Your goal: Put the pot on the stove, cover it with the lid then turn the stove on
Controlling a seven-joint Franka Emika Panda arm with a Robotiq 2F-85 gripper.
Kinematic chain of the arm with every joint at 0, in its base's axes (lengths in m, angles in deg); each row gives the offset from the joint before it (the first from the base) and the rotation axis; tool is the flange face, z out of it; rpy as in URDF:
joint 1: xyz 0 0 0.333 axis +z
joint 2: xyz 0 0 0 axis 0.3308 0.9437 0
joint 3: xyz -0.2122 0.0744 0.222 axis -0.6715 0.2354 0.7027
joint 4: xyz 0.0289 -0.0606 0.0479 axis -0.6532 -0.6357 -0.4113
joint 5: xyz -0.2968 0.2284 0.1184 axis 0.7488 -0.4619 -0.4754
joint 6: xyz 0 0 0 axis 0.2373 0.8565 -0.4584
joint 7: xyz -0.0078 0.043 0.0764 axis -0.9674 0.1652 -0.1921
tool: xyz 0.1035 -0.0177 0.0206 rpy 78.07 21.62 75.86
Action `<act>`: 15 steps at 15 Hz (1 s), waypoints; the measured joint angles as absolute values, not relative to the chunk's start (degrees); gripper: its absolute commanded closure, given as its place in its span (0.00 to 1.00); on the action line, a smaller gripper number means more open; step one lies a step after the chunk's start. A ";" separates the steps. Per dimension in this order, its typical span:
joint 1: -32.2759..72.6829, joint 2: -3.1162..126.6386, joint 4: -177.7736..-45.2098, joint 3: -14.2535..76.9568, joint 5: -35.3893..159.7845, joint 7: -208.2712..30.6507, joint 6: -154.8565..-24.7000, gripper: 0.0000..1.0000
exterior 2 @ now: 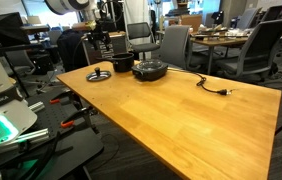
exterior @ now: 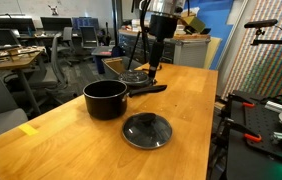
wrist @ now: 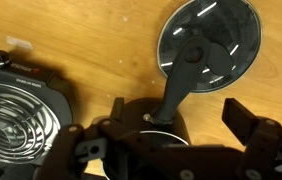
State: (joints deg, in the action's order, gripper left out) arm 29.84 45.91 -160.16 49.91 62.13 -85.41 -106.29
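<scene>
The pot (exterior: 105, 100) was found on the table (exterior: 71, 140) just beside the stove (exterior: 133, 76), with the gripper (exterior: 153, 68) wide open above its handle (exterior: 147, 90); a square grasp near the pot's body was judged necessary to prevent tilting.

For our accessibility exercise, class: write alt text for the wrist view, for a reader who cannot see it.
The robot's open hand hovers above a black pot on a wooden table, the pot's long handle pointing toward a dark glass lid lying flat. A black coil stove sits beside the pot, at the picture's left edge.
</scene>
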 measured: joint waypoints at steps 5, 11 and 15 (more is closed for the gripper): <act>30.29 53.50 -157.61 49.32 66.28 -87.10 -110.94 0.00; 34.04 61.91 -151.11 45.15 73.91 -92.32 -111.84 0.00; 36.22 65.52 -147.69 43.40 74.25 -93.34 -106.93 0.26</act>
